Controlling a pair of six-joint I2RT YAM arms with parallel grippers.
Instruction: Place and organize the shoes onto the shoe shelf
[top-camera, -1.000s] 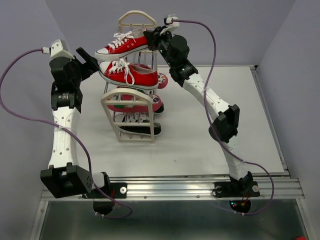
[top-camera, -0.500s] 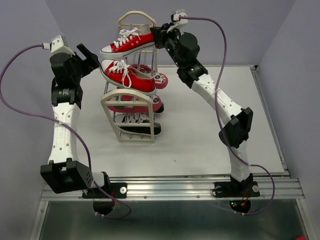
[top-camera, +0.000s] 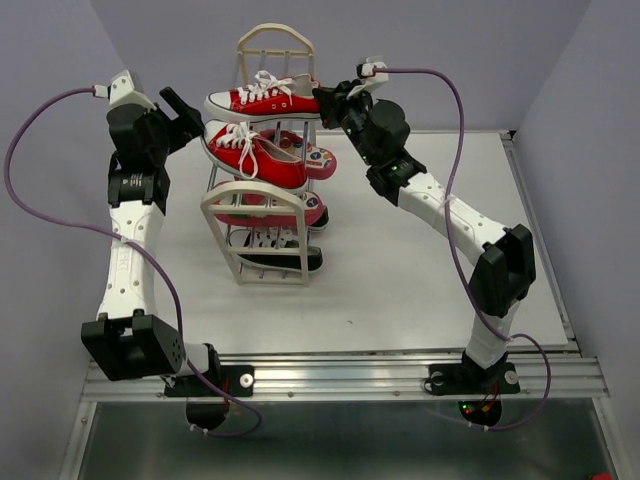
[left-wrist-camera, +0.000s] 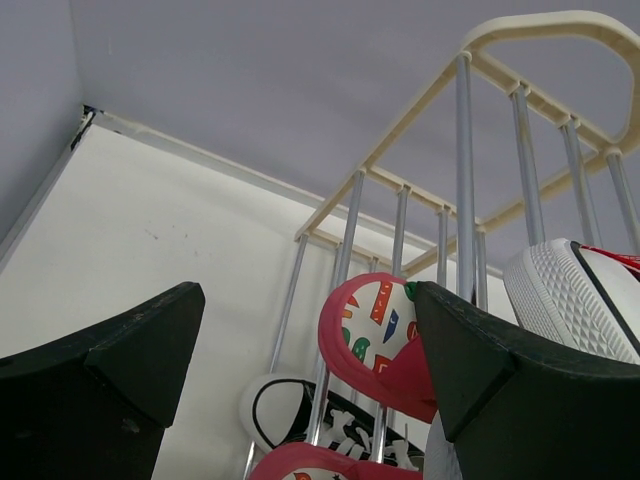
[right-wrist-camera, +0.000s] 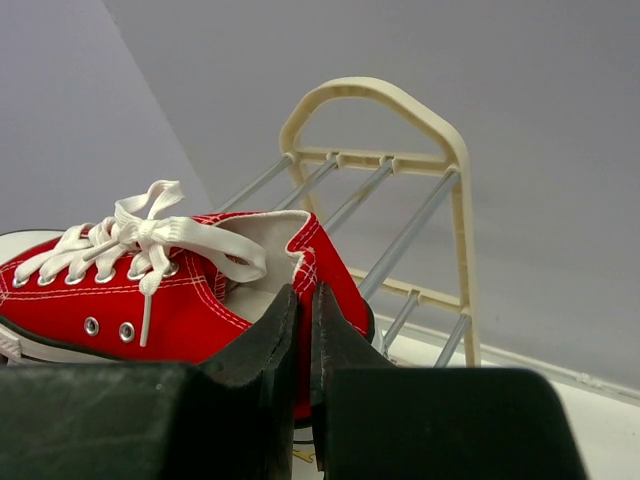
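The shoe shelf stands left of mid-table. My right gripper is shut on the heel of a red sneaker and holds it roughly level above the top tier; in the right wrist view the pads pinch its heel collar. The second red sneaker rests on an upper tier. Pink flip-flops lie on the middle tiers and black sneakers on the lowest. My left gripper is open and empty by the second sneaker's toe; its view shows a flip-flop between the rods.
The white table ends at a raised rim on the right. Grey walls close in behind and on both sides. Purple cables loop from both wrists. The shelf's far end frame rises behind the held sneaker.
My right gripper has moved right and a little down with the red sneaker, which has levelled out over the top tier. My left gripper has shifted slightly and stays open.
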